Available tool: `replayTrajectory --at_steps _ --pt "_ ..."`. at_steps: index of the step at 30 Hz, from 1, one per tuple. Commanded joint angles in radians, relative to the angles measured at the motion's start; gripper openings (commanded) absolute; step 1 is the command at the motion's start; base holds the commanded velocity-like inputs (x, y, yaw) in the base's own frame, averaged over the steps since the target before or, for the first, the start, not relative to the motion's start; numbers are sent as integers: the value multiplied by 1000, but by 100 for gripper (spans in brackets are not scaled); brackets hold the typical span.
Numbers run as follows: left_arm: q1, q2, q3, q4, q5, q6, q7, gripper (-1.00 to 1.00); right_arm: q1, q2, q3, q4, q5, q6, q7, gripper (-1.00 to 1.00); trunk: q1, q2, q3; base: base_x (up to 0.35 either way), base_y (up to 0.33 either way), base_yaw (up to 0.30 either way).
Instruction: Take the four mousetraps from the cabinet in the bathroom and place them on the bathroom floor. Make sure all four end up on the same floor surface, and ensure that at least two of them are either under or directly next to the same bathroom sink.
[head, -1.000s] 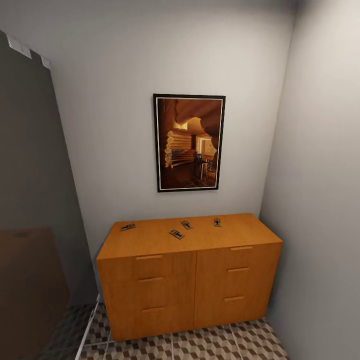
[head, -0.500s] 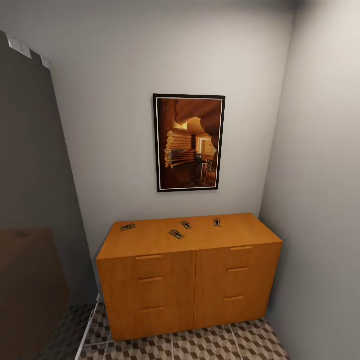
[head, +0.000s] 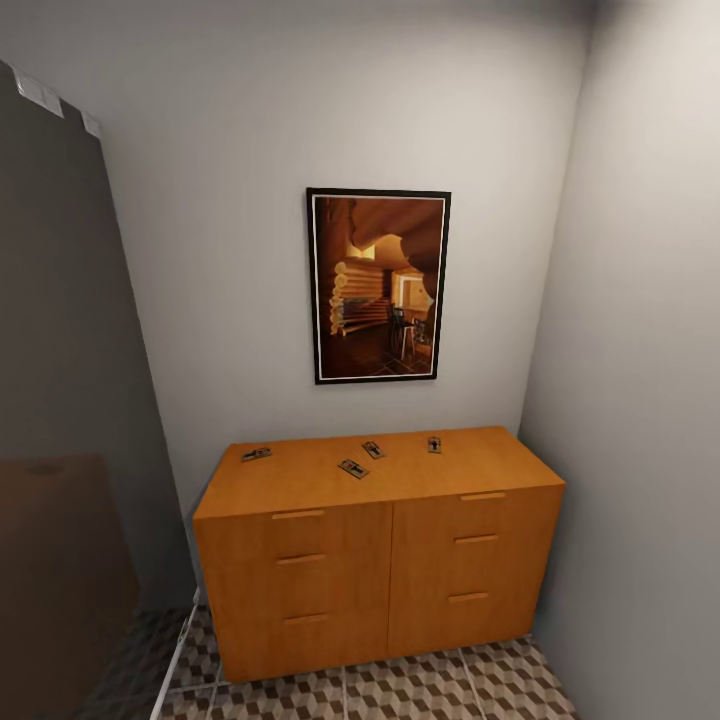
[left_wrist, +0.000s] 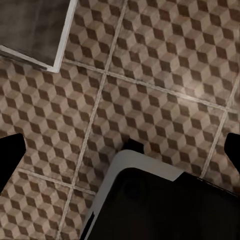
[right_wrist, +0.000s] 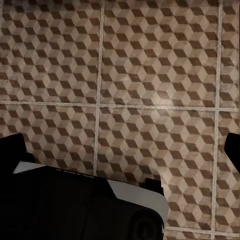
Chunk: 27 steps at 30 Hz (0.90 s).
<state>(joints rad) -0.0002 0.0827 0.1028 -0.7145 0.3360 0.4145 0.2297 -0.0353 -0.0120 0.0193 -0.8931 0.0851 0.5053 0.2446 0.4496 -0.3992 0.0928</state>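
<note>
**Four mousetraps flat on the cabinet top, both arms hanging over tile**

Four mousetraps lying flat on the top of the cabinet (head: 380, 560), spread in a loose row toward its back edge, all apart from one another. Leftmost mousetrap (head: 256, 454) near the cabinet's back left corner, long axis running roughly along the back edge, slightly skewed. Second mousetrap (head: 353, 468) nearest the cabinet's front of the four, just left of the top's middle, long axis diagonal. Third mousetrap (head: 373, 450) just behind and right of the second, also diagonal, tilted more toward front-to-back. Rightmost mousetrap (head: 434, 445) right of the top's middle, long axis running front to back. Too small to tell which end carries the metal bar.

Cabinet drawers all flush. Above the cabinet, on the grey wall, a framed picture (head: 378, 285) in a black frame. Below the cabinet, the bathroom floor (head: 400, 690) in cube-pattern tile.

Left gripper (left_wrist: 120, 150) spread wide over bare tile, dark fingertips at opposite edges of the wrist view, nothing between them; part of the robot base (left_wrist: 165, 205) beneath. Right gripper (right_wrist: 120, 150) likewise spread wide over tile, holding nothing.
</note>
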Motion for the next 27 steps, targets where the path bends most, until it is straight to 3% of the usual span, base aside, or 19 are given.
replayTrajectory --at_steps 1,3,4,11,13,17,22,27 --pt "0 0 0 -55 11 25 12 100 0 -1 1 -58 7 38 12 100 0 -1 -1 0 0 0" --pt "0 0 0 -114 11 63 15 100 0 -1 1 -110 6 70 16 100 0 -1 -1 0 0 0" --pt "0 0 0 -176 11 115 18 100 0 -1 1 -156 5 103 18 100 0 -1 -1 0 0 0" --pt "-2 -2 1 -407 11 335 24 100 -18 -2 1 -284 3 255 22 100 0 -1 -1 0 0 0" --pt "-4 -3 1 -451 11 371 25 100 -33 -2 1 -304 2 284 23 100 0 -1 -1 0 0 0" --pt "-20 -4 0 -503 11 416 26 100 -61 -2 0 -321 1 316 24 100 0 -1 -1 0 0 0" --pt "-87 -5 0 -552 12 507 26 100 -113 -4 0 -333 -1 373 38 100 0 -1 -1 0 0 0" --pt "-133 -6 0 -565 12 557 26 100 -166 -15 0 -337 -6 434 72 100 0 -1 -1 0 0 0"
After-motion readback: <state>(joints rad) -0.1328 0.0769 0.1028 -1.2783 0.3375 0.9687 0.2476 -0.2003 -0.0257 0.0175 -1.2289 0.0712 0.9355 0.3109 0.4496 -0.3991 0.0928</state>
